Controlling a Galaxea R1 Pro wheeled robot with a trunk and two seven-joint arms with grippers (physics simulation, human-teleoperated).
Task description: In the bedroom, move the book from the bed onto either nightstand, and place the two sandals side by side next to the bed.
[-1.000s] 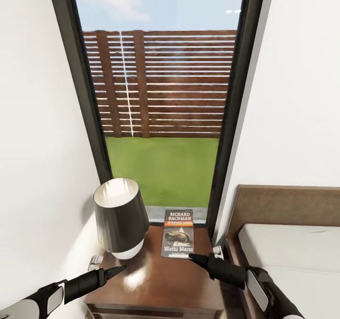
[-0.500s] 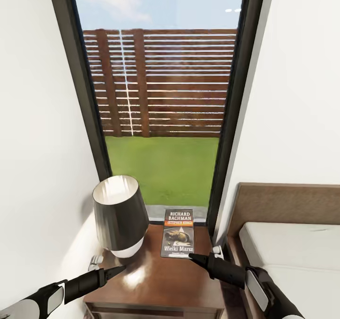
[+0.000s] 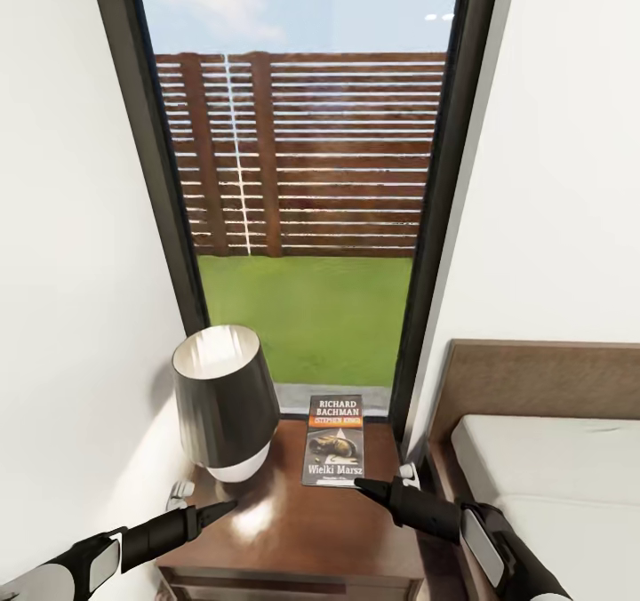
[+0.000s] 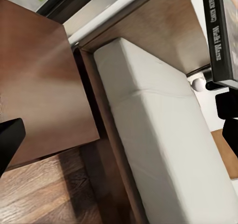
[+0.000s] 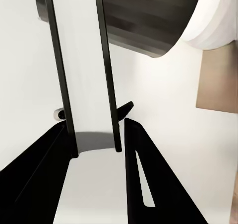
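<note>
The book [image 3: 334,441], dark with white "RICHARD BACHMAN" lettering and an orange band, is held above the glossy brown nightstand [image 3: 293,525] by the window. My right gripper [image 3: 361,484] grips the book at its near edge. Its fingers [image 5: 153,184] have the book between them. Over the nightstand's front left, below the lamp, my left gripper [image 3: 226,505] is open and holds nothing. The bed [image 3: 542,468] with its pale mattress lies to the right. The left wrist view shows the book's spine [image 4: 218,30]. The sandals are out of view.
A black-shaded lamp [image 3: 222,396] with a white base stands on the nightstand's left half. A tall dark-framed window [image 3: 302,228] is straight ahead, with white walls on both sides. The brown headboard [image 3: 533,379] rises behind the mattress.
The room has drifted slightly as the camera moved. The book and both arms keep their places in the picture.
</note>
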